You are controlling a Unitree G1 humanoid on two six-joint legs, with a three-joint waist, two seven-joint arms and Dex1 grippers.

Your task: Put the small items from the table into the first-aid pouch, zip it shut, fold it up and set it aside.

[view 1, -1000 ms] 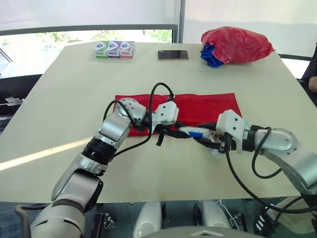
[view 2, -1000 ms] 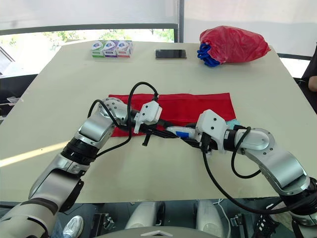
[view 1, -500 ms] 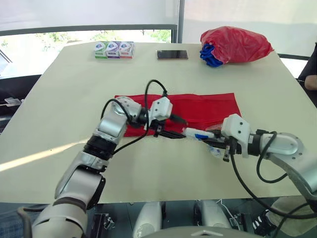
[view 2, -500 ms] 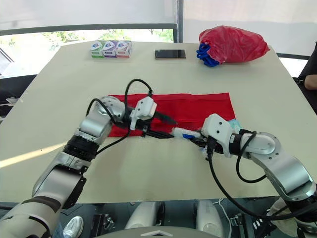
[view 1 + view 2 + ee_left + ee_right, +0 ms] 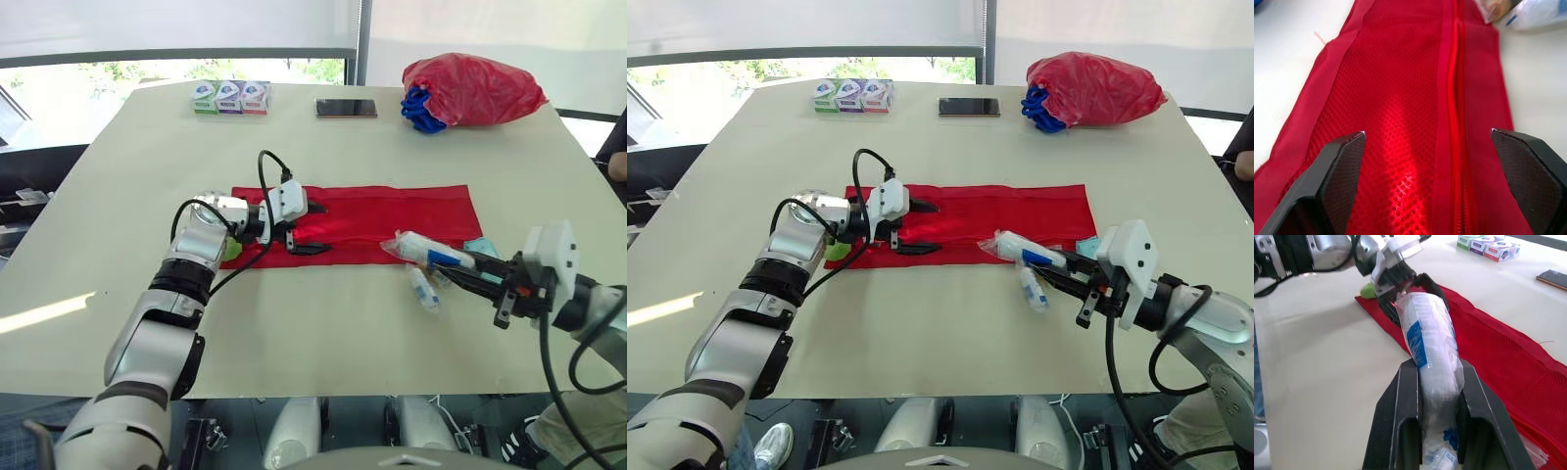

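The red mesh first-aid pouch (image 5: 392,217) lies flat across the table's middle, its zipper (image 5: 1456,98) running lengthwise. My left gripper (image 5: 312,229) hovers open over the pouch's left end, a finger on either side of the zipper and nothing between them. My right gripper (image 5: 468,271) is off the pouch's near right corner, shut on a clear plastic packet (image 5: 419,249) with white and blue contents; the packet's tip reaches over the pouch's near edge. A small vial (image 5: 422,290) lies on the table just below it. A teal item (image 5: 482,247) sits at the pouch's right corner, a green item (image 5: 231,251) at its left end.
At the far edge stand three small boxes (image 5: 229,97), a phone (image 5: 346,108) and a red plastic bag (image 5: 472,88) with blue material showing. A person's arm (image 5: 617,162) is at the right edge. Bare table lies in front of the pouch.
My left gripper opened and drew back to the left along the pouch. My right gripper pulled away to the right, carrying the packet with it.
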